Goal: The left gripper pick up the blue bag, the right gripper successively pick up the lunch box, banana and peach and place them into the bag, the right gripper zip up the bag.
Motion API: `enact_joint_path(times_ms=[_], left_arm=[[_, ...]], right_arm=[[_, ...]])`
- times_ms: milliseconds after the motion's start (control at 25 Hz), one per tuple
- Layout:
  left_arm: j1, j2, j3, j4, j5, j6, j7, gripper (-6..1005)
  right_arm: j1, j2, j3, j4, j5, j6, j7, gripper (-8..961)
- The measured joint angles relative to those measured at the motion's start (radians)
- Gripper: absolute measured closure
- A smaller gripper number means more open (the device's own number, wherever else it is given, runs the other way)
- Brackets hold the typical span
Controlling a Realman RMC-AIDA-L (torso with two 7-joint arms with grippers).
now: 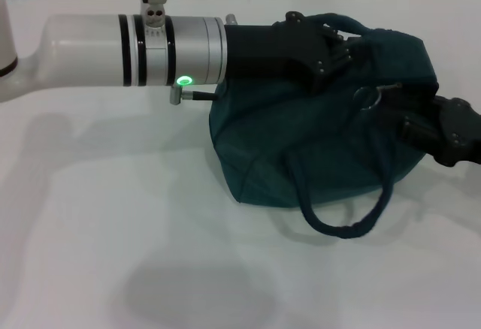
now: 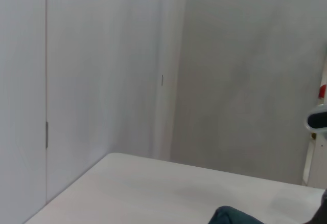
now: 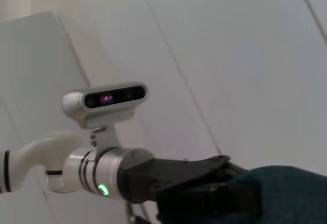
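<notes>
On the white table (image 1: 113, 216) sits the blue bag (image 1: 316, 149), its top gripped by the left gripper (image 1: 342, 43), while the right gripper (image 1: 409, 115) meets its right side, fingers' state unclear.

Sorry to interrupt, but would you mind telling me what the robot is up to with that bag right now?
It is working on a blue bag sitting on the white table. The left gripper is at the bag's top edge, while the right gripper reaches in from the other side near the metal zipper ring. One carrying strap hangs loose in front. No lunch box, banana or peach is visible outside the bag.
</notes>
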Motion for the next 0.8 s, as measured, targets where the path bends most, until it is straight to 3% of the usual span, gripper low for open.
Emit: enact_joint_path(times_ms=[560,800], left_arm=[[-0.003,0.0,0.001,0.0,0.0,-0.006,0.012,955],[0.0,0.0,0.0,0.0,0.0,-0.006,0.014,955]], right_arm=[[0.007,0.0,0.008,-0.066,-0.051,-0.031,0.047,671],[0.007,0.011,0.009,-0.067,-0.048,-0.008,0.047,680]])
